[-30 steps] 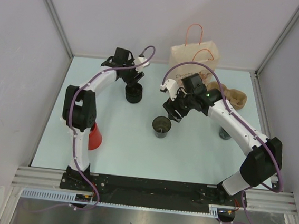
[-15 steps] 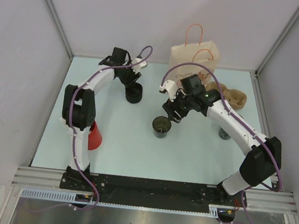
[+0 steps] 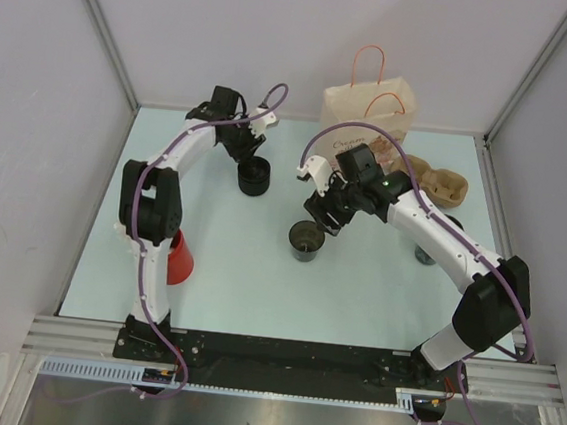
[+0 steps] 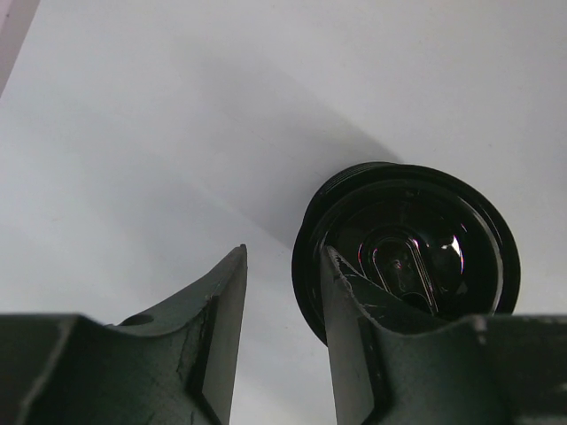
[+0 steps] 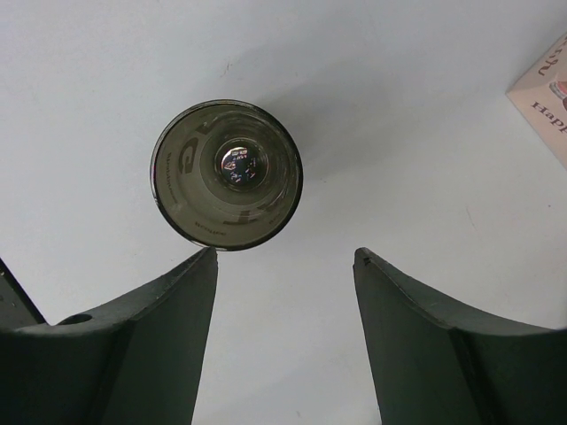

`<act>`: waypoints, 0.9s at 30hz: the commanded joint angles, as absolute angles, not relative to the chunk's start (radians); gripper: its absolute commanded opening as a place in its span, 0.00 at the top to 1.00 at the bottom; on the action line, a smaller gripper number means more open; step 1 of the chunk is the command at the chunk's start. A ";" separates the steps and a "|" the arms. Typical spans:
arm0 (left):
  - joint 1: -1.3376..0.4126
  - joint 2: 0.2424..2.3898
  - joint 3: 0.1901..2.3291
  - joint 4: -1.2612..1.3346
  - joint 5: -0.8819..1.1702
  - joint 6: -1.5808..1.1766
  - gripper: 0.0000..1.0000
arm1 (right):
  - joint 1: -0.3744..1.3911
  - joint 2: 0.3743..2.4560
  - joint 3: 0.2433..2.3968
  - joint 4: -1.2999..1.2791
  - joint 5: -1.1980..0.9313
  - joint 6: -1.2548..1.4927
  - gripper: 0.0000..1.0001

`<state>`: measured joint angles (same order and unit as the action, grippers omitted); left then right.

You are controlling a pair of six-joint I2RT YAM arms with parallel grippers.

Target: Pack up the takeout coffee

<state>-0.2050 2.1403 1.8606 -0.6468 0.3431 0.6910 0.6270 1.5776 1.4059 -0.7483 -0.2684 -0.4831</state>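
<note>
From above, my left gripper [image 3: 249,157] sits at the black lid [image 3: 254,178], well apart from the open cup [image 3: 307,240], which stands near the right gripper [image 3: 328,215]. Left wrist: jaws apart astride the lid's rim, nothing pinched yet, so I judge lidding is the step and a firm close comes next. Right wrist: jaws wide, empty, cup just beyond.

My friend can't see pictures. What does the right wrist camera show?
A dark open cup stands on a pale table, seen from straight above. The right gripper is open, its two dark fingers at the bottom, and a corner of a printed paper bag peeks in at the right edge.
</note>
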 commanded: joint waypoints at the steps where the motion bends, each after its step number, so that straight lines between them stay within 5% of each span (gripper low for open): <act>1: -0.196 2.166 1.937 -0.690 0.379 0.726 0.56 | 0.632 1.577 1.405 -0.719 -0.253 -0.489 0.33; 10: -0.195 2.186 1.956 -0.721 0.379 0.730 0.63 | 0.637 1.575 1.402 -0.715 -0.249 -0.489 0.34; 18: -0.193 2.177 1.954 -0.704 0.374 0.712 0.80 | 0.640 1.577 1.402 -0.713 -0.248 -0.488 0.34; 21: -0.193 2.171 1.953 -0.696 0.373 0.703 0.94 | 0.638 1.577 1.402 -0.713 -0.245 -0.488 0.34; 27: -0.193 2.157 1.957 -0.681 0.370 0.677 0.98 | 0.640 1.578 1.404 -0.713 -0.249 -0.486 0.34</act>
<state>-0.2005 2.1872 1.9114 -0.7151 0.3481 0.6907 0.6350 1.5784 1.4044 -0.7399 -0.2516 -0.4835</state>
